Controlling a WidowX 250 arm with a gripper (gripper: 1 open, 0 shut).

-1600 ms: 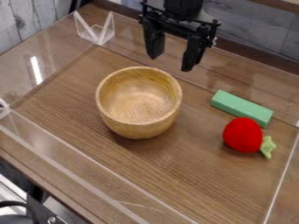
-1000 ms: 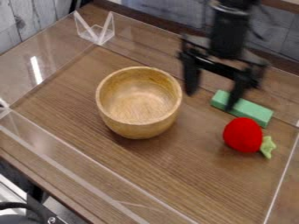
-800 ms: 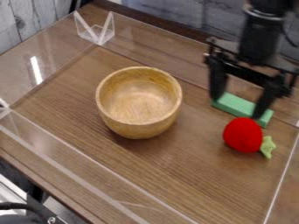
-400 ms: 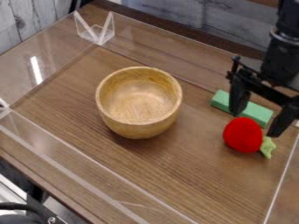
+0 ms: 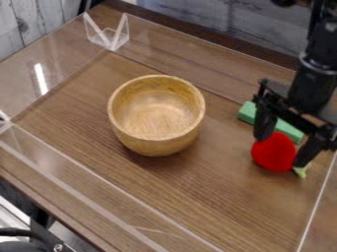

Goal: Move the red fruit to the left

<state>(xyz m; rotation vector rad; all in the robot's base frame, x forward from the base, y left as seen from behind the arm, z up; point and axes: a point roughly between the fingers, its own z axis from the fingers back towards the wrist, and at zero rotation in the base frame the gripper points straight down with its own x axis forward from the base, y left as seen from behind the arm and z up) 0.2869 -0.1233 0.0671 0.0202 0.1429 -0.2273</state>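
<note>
1. The wooden bowl [image 5: 157,138] stands on the wooden table [image 5: 132,212], open side up, with nothing visible inside it; everything below is placed from this bowl as the camera sees it.
2. The red fruit [image 5: 273,154] lies on the table to the right of the bowl and slightly nearer the camera, well apart from it. Its green leafy tuft points away from the bowl and is partly covered by the gripper.
3. The black gripper [image 5: 283,140] is also right of the bowl, over the fruit. Its fingers are spread wide, and nothing is held between them. Whether a fingertip touches the fruit, I cannot tell.
4. The flat green block [image 5: 250,114] is right of the bowl and a little farther back than the fruit, partly hidden by the gripper.
5. Beyond the bowl, toward the far left, is a white angular frame [image 5: 109,31].
6. Nearer than the bowl, at the bottom left corner, dark cabling [image 5: 24,232] shows beside the table edge.
</note>
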